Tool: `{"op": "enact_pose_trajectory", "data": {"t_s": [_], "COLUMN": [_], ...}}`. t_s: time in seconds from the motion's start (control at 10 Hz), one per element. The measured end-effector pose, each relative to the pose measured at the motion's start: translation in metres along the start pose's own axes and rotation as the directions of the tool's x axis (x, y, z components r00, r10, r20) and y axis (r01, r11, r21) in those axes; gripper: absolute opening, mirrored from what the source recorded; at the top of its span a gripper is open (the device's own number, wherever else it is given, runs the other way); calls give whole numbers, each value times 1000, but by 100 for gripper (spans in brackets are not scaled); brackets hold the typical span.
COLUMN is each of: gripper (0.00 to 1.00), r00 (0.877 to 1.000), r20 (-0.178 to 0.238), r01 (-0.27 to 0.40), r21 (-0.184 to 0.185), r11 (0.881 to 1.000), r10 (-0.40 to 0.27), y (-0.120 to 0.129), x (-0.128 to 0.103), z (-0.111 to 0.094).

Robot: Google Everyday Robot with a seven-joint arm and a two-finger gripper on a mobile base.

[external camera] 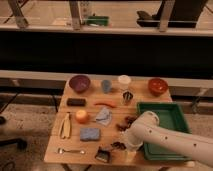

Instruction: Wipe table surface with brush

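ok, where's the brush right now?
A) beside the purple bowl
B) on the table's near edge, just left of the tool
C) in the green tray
B: the brush lies on the table at its near edge, in front of the sponge, with the tool close on its right.

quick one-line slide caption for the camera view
Robot's gripper low over the table surface, just right of the brush near the front edge.
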Motion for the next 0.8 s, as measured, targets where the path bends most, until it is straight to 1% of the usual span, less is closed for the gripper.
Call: {"op": "enact_pose_trajectory", "data": {"t_s": [0.1,0.3,0.7,0.8], "gripper": [73,72,72,70], "r00": [1000,1000,1000,1000], "r20": [0,-3,-14,-15], "r01": [-2,-3,-1,0], "r21": [0,-5,-21,-23], "r11": [1000,1000,1000,1000], "r10": [2,3,0,-1], "y": [0,0,-5,-7], "x": [1,3,6,6], "z": [1,2,12,14]}}
